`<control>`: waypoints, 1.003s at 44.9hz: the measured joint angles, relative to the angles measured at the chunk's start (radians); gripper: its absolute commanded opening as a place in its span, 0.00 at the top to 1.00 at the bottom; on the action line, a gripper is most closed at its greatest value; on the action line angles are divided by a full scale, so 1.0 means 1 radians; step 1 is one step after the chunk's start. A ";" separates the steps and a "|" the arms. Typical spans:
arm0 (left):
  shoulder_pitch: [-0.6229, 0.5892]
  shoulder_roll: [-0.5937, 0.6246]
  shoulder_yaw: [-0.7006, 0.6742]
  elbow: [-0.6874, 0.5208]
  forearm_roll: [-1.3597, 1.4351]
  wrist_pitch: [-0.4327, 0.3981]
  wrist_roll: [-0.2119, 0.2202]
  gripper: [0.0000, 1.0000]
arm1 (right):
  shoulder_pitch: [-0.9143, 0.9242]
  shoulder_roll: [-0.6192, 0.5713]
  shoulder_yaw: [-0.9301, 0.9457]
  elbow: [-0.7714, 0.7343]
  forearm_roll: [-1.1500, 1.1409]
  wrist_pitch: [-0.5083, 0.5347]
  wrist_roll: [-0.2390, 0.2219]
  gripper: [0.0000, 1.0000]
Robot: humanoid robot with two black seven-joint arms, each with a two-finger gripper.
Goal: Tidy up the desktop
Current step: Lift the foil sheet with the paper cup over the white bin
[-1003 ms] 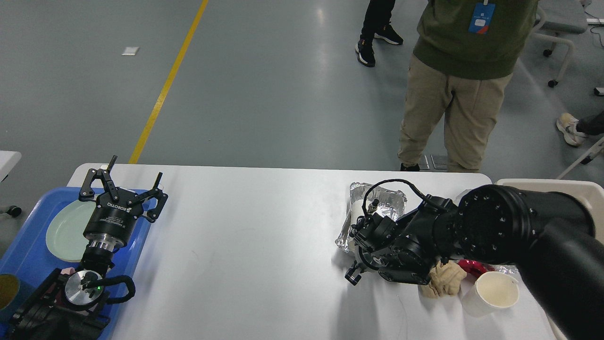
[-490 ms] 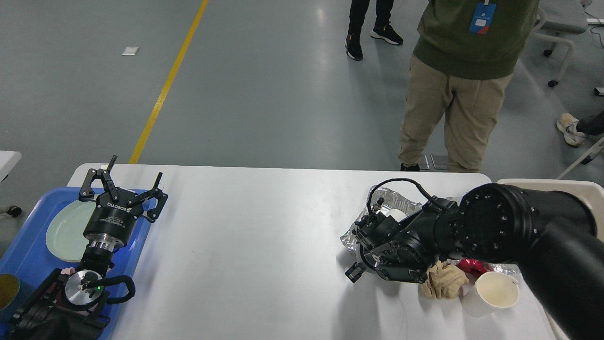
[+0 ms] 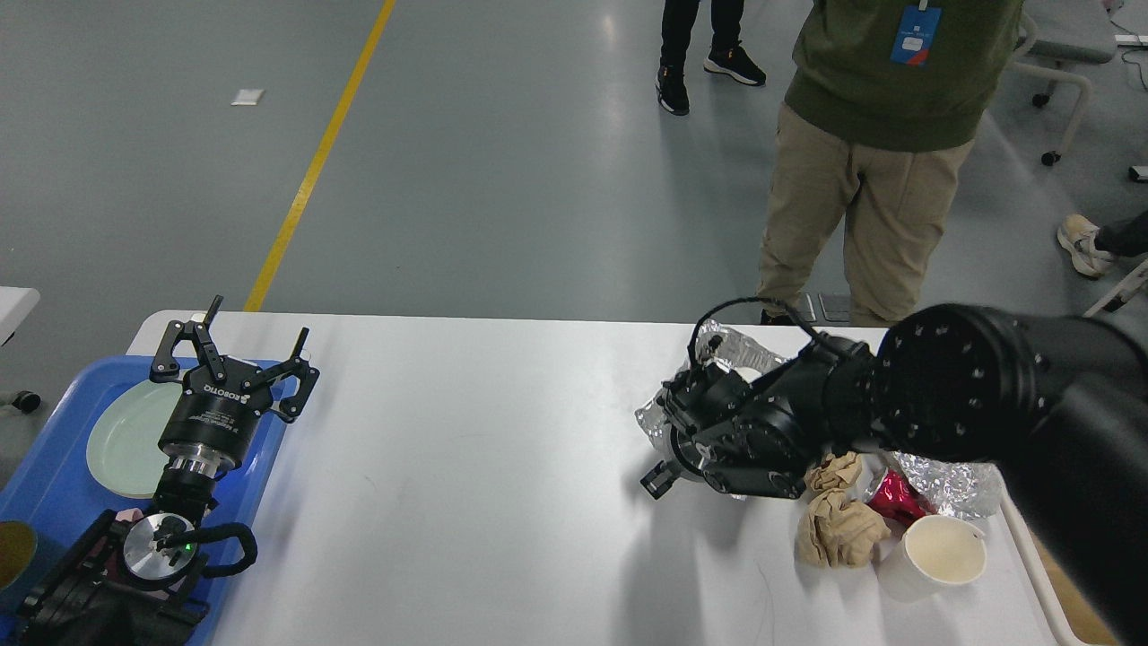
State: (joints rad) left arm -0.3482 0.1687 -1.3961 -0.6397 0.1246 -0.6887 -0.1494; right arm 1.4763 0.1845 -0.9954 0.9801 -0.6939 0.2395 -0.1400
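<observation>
The white desktop [image 3: 484, 467] fills the lower view. My right gripper [image 3: 689, 399] is at its right side, dark and seen from behind. It is shut on a crumpled foil container [image 3: 728, 341] with a white cup inside, held slightly above the surface. Below the arm lie two brown paper wads [image 3: 839, 529], a red wrapper [image 3: 892, 498], more foil [image 3: 951, 480] and a white paper cup [image 3: 937, 552]. My left gripper [image 3: 258, 321] is open and empty, pointing level over the blue tray [image 3: 54, 484].
A pale green plate [image 3: 126, 440] lies in the blue tray. The edge of a beige bin [image 3: 1040, 574] shows at the right of the table. A person in khaki trousers [image 3: 861, 197] stands just beyond the far edge.
My right gripper rose and moved toward the far edge, taking the foil container with it. A second paper wad and more foil came into view under the arm. The left arm stayed still.
</observation>
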 measured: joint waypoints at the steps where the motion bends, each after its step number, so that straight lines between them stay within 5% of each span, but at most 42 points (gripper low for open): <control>1: 0.000 0.000 0.000 0.000 0.000 0.000 0.000 0.04 | 0.031 -0.009 0.000 0.023 0.008 0.003 0.000 1.00; 16: 0.000 0.000 0.000 0.000 0.001 0.000 -0.001 0.04 | 0.449 -0.213 -0.002 0.434 0.066 0.140 0.012 1.00; 24: 0.000 0.000 0.000 0.000 0.000 0.000 -0.001 0.04 | 0.690 -0.382 -0.010 0.614 0.197 0.350 0.023 1.00; 31: 0.000 0.000 0.000 0.000 0.000 0.001 -0.001 0.04 | 0.814 -0.421 -0.117 0.643 0.387 0.439 0.085 1.00; 39: 0.000 0.001 0.000 0.000 0.000 0.002 -0.001 0.04 | 0.916 -0.419 -0.307 0.645 0.475 0.434 0.233 1.00; 45: 0.000 0.001 0.000 0.000 0.000 0.002 -0.001 0.04 | 0.934 -0.414 -0.385 0.647 0.485 0.410 0.264 1.00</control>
State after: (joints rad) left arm -0.3482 0.1696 -1.3959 -0.6397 0.1243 -0.6872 -0.1502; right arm 2.4102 -0.2294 -1.3800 1.6274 -0.2087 0.6494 0.1239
